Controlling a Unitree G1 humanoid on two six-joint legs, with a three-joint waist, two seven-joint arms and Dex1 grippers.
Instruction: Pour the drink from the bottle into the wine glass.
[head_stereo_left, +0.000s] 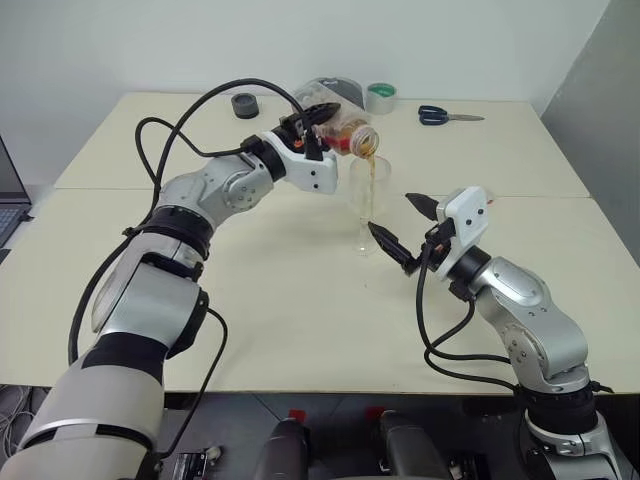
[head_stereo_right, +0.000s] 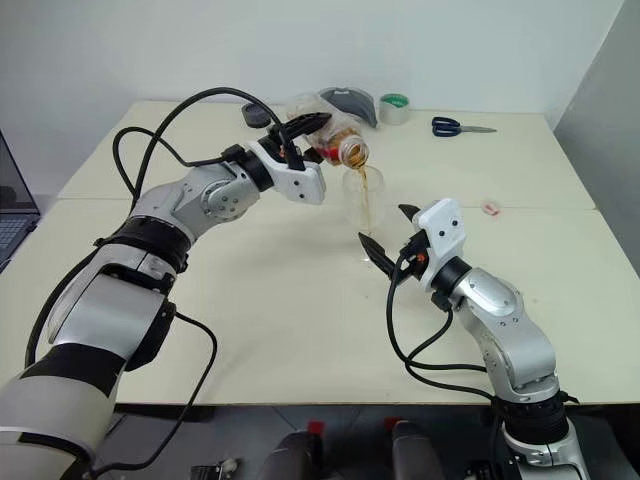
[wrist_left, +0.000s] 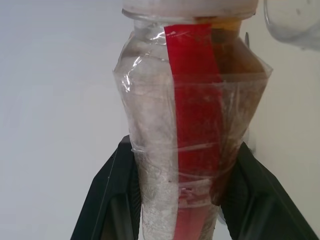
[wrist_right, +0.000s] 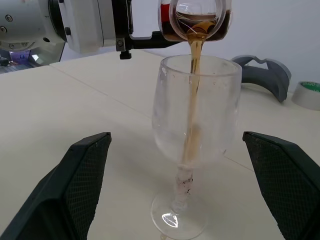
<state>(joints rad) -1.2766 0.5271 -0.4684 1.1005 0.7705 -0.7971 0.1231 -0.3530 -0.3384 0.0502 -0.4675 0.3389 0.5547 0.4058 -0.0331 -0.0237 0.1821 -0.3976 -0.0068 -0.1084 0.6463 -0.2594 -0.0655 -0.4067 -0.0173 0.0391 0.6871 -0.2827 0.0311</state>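
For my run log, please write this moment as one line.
phase: pouring | left gripper: shut on bottle, tilted | drink: streaming into wine glass | right gripper: open beside glass

Tilted clear bottle (head_stereo_left: 350, 132) streams amber drink (wrist_right: 193, 107) into the upright wine glass (wrist_right: 192, 150) below.

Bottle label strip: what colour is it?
Red, running lengthwise down the clear bottle; clearest in the left wrist view.

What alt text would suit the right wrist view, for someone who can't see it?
Amber drink streams from a tilted bottle into a clear wine glass on a pale table. The right tool's two black fingers stand open either side of the glass, not touching it.
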